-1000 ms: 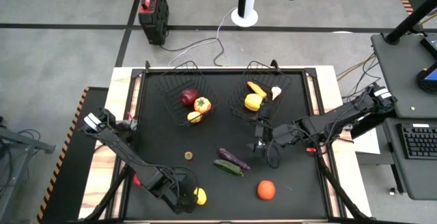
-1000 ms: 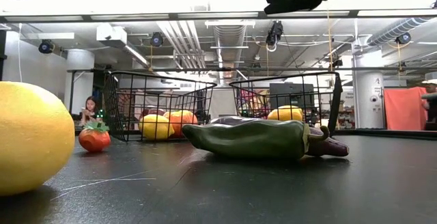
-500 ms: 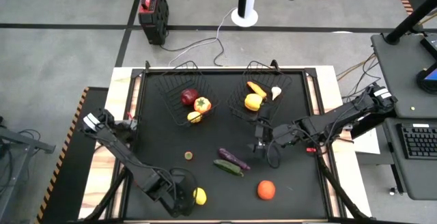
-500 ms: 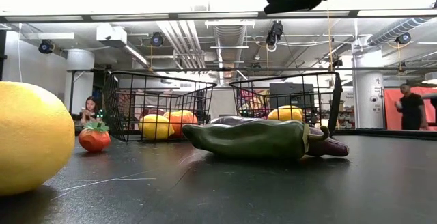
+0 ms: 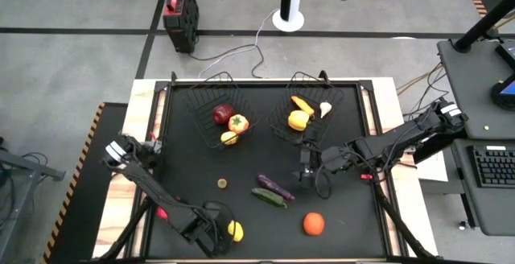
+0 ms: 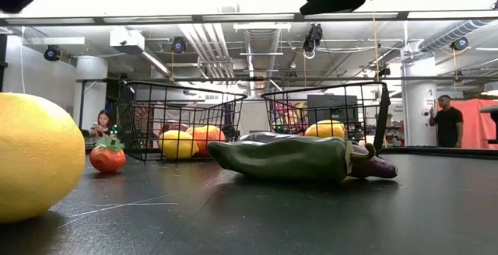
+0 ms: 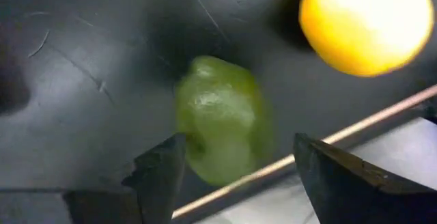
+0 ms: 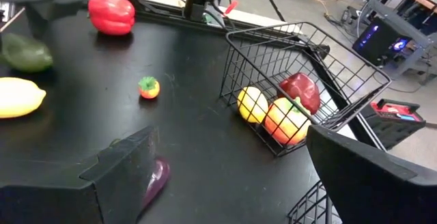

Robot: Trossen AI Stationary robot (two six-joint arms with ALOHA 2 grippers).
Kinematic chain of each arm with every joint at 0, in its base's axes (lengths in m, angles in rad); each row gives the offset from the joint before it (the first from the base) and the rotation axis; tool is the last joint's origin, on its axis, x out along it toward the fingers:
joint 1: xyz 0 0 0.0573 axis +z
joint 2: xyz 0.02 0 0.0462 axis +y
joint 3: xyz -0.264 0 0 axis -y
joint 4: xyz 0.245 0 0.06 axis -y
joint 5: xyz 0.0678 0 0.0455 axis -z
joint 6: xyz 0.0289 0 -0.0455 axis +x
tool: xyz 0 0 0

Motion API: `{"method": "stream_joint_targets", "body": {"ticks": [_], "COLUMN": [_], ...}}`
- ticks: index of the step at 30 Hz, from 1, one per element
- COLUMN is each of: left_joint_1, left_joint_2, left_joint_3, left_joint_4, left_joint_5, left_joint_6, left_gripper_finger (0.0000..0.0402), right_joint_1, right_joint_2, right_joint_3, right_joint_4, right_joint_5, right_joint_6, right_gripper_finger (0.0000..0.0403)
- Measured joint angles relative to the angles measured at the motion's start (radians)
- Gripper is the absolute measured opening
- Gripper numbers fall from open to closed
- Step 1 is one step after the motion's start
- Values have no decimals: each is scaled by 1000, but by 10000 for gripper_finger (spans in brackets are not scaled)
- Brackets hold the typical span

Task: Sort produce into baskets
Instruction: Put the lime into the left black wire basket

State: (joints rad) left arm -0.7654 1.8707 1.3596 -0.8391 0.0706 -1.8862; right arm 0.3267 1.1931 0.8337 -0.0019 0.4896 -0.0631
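Observation:
Two black wire baskets stand at the far side. The left basket (image 5: 217,109) holds a red apple (image 5: 223,114), a tomato and a yellow fruit. The right basket (image 5: 310,105) holds a yellow pepper (image 5: 298,120), an orange piece and garlic. My left gripper (image 5: 212,236) is open at the near edge beside a lemon (image 5: 235,230). In the left wrist view its fingers stand on either side of a lime. My right gripper (image 5: 306,163) is open and empty, just in front of the right basket.
On the black mat lie a small tomato (image 5: 221,183), a purple eggplant (image 5: 275,187), a long green pepper (image 5: 268,198), an orange fruit (image 5: 314,224) and a red pepper (image 8: 111,12). The mat's near edge (image 7: 355,125) runs right by the lime.
My left arm's upper part has shifted a little toward the near edge. Its gripper stays by the lemon. The produce and my right arm have kept still.

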Motion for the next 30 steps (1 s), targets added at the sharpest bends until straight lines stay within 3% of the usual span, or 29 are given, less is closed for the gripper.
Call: {"method": "stream_joint_targets", "body": {"ticks": [15,20,30], "left_joint_1": [1,0,2], "left_joint_2": [86,89,89], "left_joint_3": [8,40,201], "left_joint_4": [0,-31,-294], "left_joint_5": [-1,-1,-6], "left_joint_6": [63,102,226], "left_gripper_finger": [230,201,185], "right_joint_1": [0,0,0], "right_joint_2": [0,0,0], "right_joint_3": [0,0,0], "right_joint_4": [2,2,0], "right_joint_5": [0,0,0], "right_joint_6": [2,2,17], "right_gripper_finger": [364,364,364]}}
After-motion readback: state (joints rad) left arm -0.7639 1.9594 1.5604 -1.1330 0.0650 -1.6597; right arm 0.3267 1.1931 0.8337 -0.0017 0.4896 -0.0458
